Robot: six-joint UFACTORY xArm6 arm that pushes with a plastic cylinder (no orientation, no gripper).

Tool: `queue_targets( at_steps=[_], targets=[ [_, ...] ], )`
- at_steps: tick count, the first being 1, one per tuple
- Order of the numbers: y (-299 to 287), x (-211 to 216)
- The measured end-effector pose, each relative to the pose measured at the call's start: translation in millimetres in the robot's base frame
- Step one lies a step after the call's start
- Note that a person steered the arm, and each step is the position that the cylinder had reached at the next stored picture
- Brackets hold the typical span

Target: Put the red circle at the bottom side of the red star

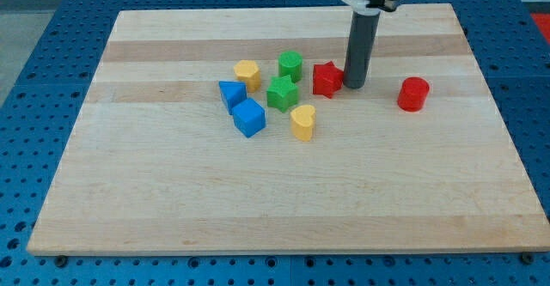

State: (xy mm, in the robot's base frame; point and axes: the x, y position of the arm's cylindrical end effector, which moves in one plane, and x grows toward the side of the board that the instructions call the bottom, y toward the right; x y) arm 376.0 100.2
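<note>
The red star (pixel 326 79) lies a little right of the board's middle, toward the view's top. The red circle (pixel 413 94), a short cylinder, stands apart from it to the view's right and slightly lower. My tip (pixel 355 86) rests on the board just right of the red star, touching or nearly touching it, and well left of the red circle.
A cluster lies left of the star: a green cylinder (pixel 290 65), a green star (pixel 282 94), a yellow hexagon (pixel 247 74), a yellow heart (pixel 302 122), a blue triangle (pixel 231 93) and a blue cube (pixel 249 118). The wooden board (pixel 155 200) ends near all frame edges.
</note>
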Motion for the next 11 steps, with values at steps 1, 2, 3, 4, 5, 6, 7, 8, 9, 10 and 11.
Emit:
queue_targets(
  at_steps=[1, 2, 3, 4, 5, 6, 7, 8, 9, 10, 11],
  targets=[
    [19, 0],
    [47, -4],
    [70, -22],
    [106, -25],
    [123, -17],
    [123, -2],
    [123, 21],
    [121, 37],
    [110, 36],
    [100, 28],
    [91, 23]
  ],
)
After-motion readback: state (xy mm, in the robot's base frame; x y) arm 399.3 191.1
